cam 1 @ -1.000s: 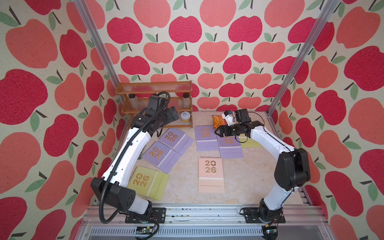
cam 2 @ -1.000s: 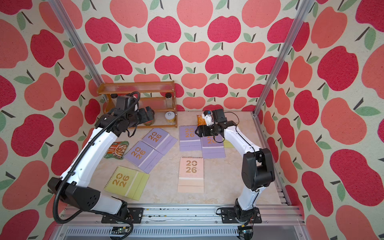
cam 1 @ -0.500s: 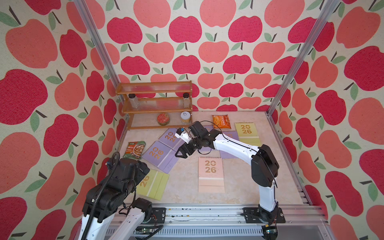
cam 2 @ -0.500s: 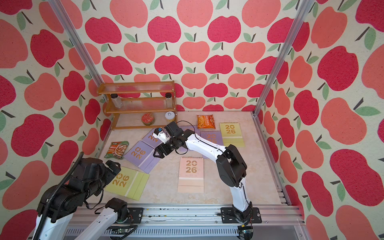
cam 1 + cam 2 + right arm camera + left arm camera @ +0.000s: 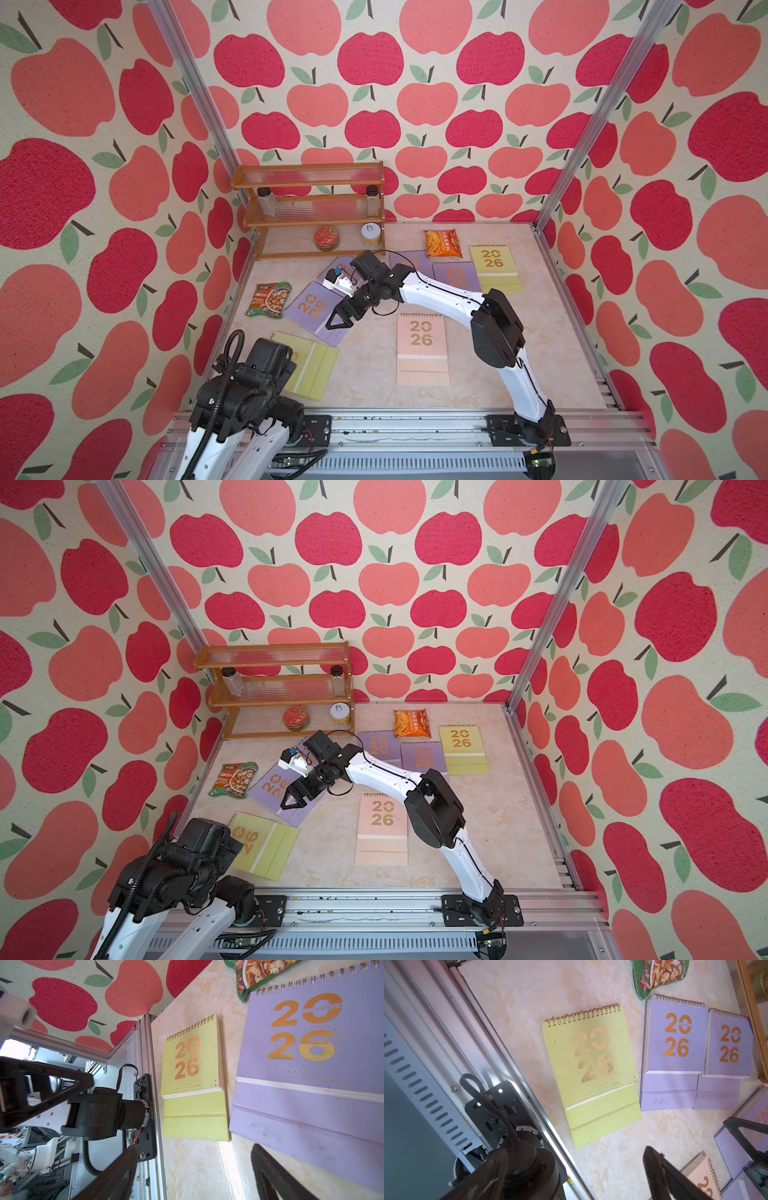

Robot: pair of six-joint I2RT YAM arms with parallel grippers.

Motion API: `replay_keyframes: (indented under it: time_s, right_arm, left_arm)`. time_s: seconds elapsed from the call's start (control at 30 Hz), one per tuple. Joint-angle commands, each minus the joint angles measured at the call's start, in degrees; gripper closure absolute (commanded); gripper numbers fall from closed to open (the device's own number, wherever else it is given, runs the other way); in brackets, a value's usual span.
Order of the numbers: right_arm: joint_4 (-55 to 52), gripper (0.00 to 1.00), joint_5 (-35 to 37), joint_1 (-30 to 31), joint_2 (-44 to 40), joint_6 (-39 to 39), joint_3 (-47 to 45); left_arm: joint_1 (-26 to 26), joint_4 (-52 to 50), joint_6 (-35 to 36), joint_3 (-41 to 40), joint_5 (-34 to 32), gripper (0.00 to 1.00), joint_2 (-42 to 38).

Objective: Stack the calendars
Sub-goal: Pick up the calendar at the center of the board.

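the right gripper [image 5: 338, 322] hangs, jaws apart, over a lavender calendar [image 5: 309, 308]. the left gripper [image 5: 574, 1153] gapes wide, empty.

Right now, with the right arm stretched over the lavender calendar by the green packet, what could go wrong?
The open right gripper is at the flat lavender calendar's flap edge, so it might pinch only the flap and let pages fan. The green snack packet lies at its spiral corner and could get dragged. The neighbouring lavender calendar may shift too.
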Motion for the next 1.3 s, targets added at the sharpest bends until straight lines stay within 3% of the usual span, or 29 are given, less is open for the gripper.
replay_keyframes:
  time_s: [0.0, 0.2, 0.33, 0.43, 0.57, 0.63, 0.73, 0.87, 1.0, 1.27]
  right_arm:
    - [-0.5, 0.13, -3.8, 0.6, 1.8, 1.2, 2.5]
    - [0.4, 0.13, -5.1, 0.7, 2.8, 0.9, 2.4]
    - [0.0, 0.13, -5.1, 0.0, 2.9, 0.1, 1.9]
    - [1.4, 0.13, -5.4, -1.7, 2.0, 1.2, 0.4]
    - [2.0, 0.13, -3.8, -5.9, -0.2, 2.3, -1.9]
    - [1.4, 0.13, -1.6, -8.6, -2.2, 2.1, -3.9]
    - [0.3, 0.13, 1.4, -13.0, -5.3, 2.8, -7.5]
    - [2.0, 0.13, 2.7, -20.0, -9.9, 4.6, -13.7]
    - [0.1, 0.13, 6.0, -27.8, -13.5, 4.2, -18.1]
    - [-2.5, 0.13, 9.2, -42.6, -18.2, 3.1, -23.3]
  left_arm:
    - [0.2, 3.2, -1.7, -0.7, -5.0, 0.0, -2.0]
    - [0.8, 4.1, 0.4, 0.4, -12.2, 0.0, -1.6]
    - [3.0, 14.4, 8.2, 0.8, -10.1, 0.0, 1.0]
    - [9.2, 24.6, 16.6, 0.8, -1.6, 0.01, 6.3]
    - [22.5, 37.4, 24.5, 0.2, 16.8, 0.0, 13.2]
    - [25.3, 44.2, 27.4, 0.2, 23.1, 0.0, 15.5]
    - [23.5, 49.4, 30.9, 2.9, 29.2, 0.0, 21.5]
    - [16.6, 52.2, 35.3, 6.2, 28.6, 0.0, 30.6]
    - [12.2, 59.5, 37.6, 8.9, 33.9, 0.0, 39.7]
    - [-1.8, 67.1, 41.9, 22.9, 36.0, 0.0, 61.6]
